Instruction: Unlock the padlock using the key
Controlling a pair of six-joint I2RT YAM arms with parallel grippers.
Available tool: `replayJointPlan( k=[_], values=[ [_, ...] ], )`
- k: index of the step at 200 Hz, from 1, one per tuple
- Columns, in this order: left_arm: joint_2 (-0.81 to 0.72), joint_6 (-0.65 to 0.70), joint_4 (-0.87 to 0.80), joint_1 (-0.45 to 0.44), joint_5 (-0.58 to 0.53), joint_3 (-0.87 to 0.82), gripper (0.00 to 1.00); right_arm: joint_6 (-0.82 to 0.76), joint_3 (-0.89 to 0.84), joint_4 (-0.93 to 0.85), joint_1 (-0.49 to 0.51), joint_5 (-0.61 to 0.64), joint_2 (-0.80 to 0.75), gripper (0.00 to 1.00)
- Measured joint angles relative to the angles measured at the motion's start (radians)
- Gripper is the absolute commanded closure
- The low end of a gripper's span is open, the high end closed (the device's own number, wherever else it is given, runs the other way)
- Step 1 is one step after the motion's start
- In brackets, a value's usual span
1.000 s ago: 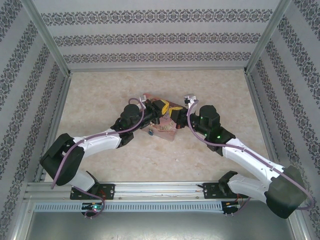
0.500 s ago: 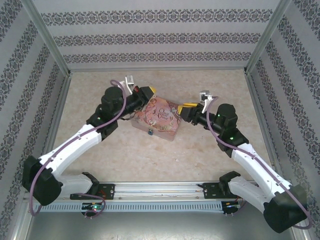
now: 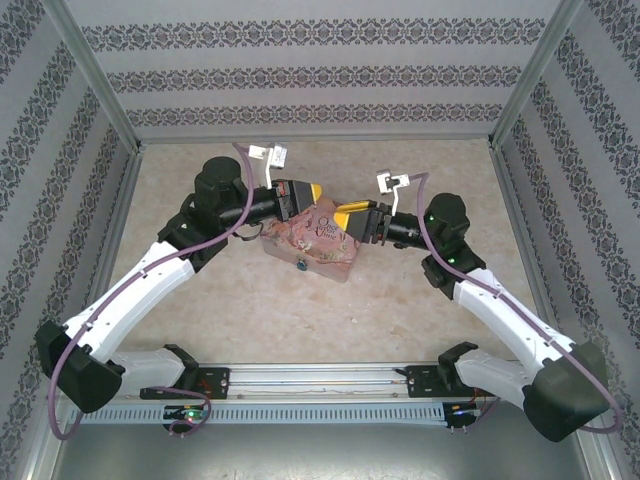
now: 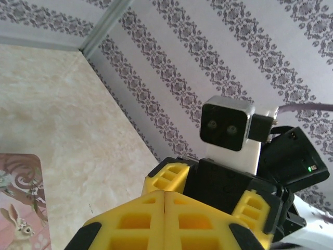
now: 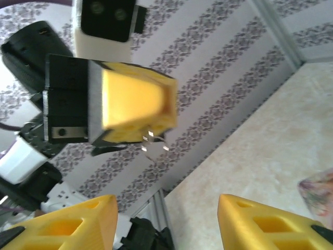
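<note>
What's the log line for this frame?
left gripper: shut, small metal piece at tips, likely the key | right gripper: open, facing it over the tin | padlock: at tin's near edge, shackle state unclear

The tabletop (image 3: 178, 200) is smooth and matt, with a beige stone-like pattern. At its middle, the tin box (image 3: 318, 238) has a printed pink lid with a faint sheen. The left gripper (image 4: 165, 200) and right gripper (image 5: 166, 205) have matt yellow moulded-plastic fingers on black plastic mounts. A thin key (image 5: 153, 143) of glinting metal, blurred, juts from the left one. The arm shells (image 3: 150, 280) are glossy white plastic, the frame rails (image 3: 320, 375) are brushed aluminium, and the walls (image 3: 320, 70) are matt patterned paper.
</note>
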Motion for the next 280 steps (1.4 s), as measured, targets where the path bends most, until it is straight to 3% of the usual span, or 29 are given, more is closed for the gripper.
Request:
replayJointPlan(
  k=[151,214,245,280],
  values=[
    [0.036,0.004,0.016,0.004,0.082,0.0,1.0,0.087,0.047,0.185,0.064,-0.026,0.136,0.64],
    [0.036,0.003,0.037,0.004,0.086,0.0,1.0,0.109,0.049,0.188,0.074,-0.026,0.159,0.82],
    [0.036,0.003,0.038,0.004,0.085,-0.002,1.0,0.107,0.049,0.194,0.074,-0.026,0.161,0.97],
    [0.035,0.007,0.039,0.009,0.085,-0.004,0.77,0.108,0.049,0.193,0.074,-0.018,0.161,1.0]
  ],
)
